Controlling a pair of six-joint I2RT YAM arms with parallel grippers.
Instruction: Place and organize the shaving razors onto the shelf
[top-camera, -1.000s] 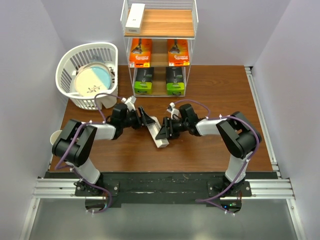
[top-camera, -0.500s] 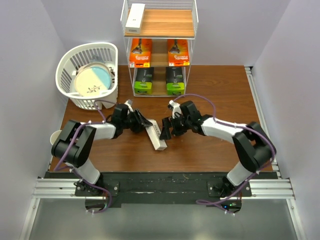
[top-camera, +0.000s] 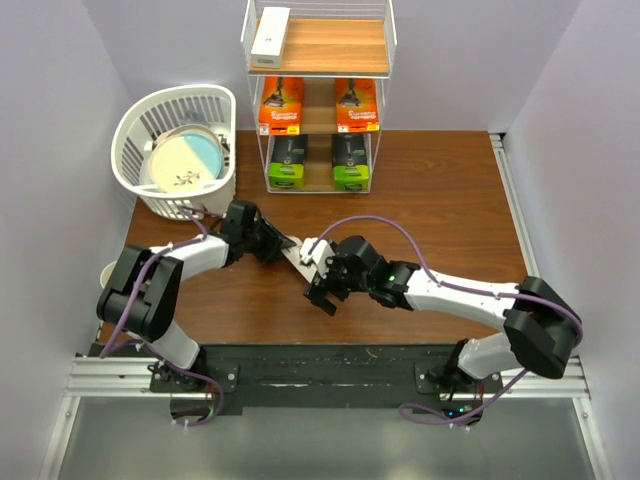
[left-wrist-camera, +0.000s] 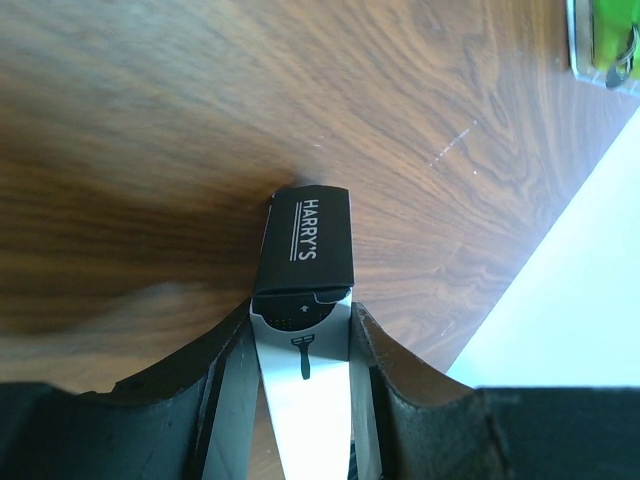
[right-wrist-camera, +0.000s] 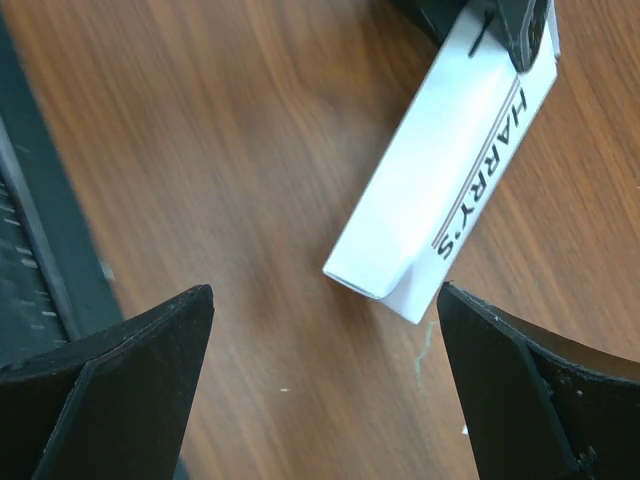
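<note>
My left gripper (top-camera: 283, 245) is shut on the far end of a long slim white HARRY'S razor box (top-camera: 297, 258) lying on the brown table. In the left wrist view the box (left-wrist-camera: 305, 300) sits pinched between both fingers, its black end pointing away. My right gripper (top-camera: 316, 286) hovers over the box's near end, open wide; in the right wrist view the white end (right-wrist-camera: 440, 200) lies just beyond the spread jaws (right-wrist-camera: 325, 292). The shelf (top-camera: 318, 120) holds a white box (top-camera: 270, 32) on top, two orange boxes (top-camera: 281, 105) in the middle and two black-and-lime packs (top-camera: 287, 162) below.
A white slatted basket (top-camera: 175, 150) with a plate in it stands left of the shelf. A white mug (top-camera: 110, 272) sits at the table's left edge by the left arm. The black base rail (top-camera: 320, 365) runs along the near edge.
The left gripper closed onto the box's far end. The right gripper let go, opened wide and swung round to the box's near end.
</note>
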